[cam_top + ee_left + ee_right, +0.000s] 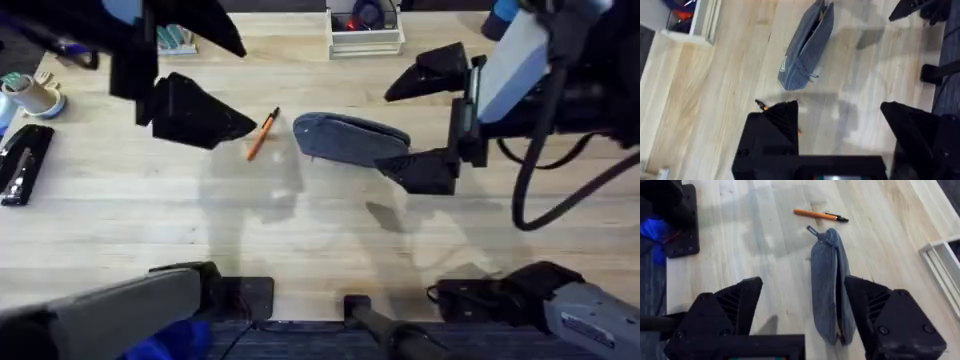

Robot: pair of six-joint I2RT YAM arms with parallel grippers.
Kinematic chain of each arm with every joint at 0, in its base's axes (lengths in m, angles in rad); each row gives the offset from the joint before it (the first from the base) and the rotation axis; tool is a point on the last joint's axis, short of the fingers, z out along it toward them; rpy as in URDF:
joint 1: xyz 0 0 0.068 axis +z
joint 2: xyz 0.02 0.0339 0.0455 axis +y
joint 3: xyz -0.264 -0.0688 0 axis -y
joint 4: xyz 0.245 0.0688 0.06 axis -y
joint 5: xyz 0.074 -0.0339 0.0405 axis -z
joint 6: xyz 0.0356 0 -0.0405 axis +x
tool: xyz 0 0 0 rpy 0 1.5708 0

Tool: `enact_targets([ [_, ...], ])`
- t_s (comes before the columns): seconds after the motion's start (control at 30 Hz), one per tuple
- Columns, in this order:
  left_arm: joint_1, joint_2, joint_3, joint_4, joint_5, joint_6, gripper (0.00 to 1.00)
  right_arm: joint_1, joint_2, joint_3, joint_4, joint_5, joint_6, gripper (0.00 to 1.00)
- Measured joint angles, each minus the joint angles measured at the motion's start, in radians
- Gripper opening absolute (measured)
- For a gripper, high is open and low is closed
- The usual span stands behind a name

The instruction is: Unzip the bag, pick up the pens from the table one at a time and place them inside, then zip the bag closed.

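1. Overhead: the bag [350,137], a blue-grey oblong pouch, lies near the middle of the light wood table [300,230]. One orange pen [261,134] lies just to its left, slanted, apart from the bag. The left gripper [240,128] hangs beside the pen with nothing gripped. The right gripper [432,115] is spread wide, one finger [425,170] high above the bag's right end, the other finger well behind it, holding nothing.

2. Left wrist: the bag [807,47] stands on its narrow edge, a small pull tab and a pale label patch at its near end; no writing can be read. The left gripper [840,130] stands wide open and empty above bare wood, with the pen's dark tip [761,105] peeking from behind one finger [772,135].

3. Right wrist: the bag [830,280] runs between the fingers, its far end with a zipper pull toward the pen [820,215]. The right gripper [802,310] is fully spread, one finger [890,315] overlapping the bag in view but well above it.
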Motion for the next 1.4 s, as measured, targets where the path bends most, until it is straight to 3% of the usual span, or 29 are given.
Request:
enact_targets([
  [0.17, 0.0, -0.055, 0.0, 0.0, -0.024, -0.071, 0.995, 0.0, 0.0, 0.084, -0.108, 0.061, 0.0, 0.996],
  [0.57, 0.0, -0.136, 0.0, 0.0, -0.026, -0.124, 0.994, 0.0, 0.0, 0.147, -0.277, 0.159, -0.006, 0.996],
  [1.4, 0.0, -0.184, -0.036, 0.0, -0.029, -0.235, 0.994, 0.0, 0.0, 0.151, -0.279, 0.169, -0.012, 0.996],
])
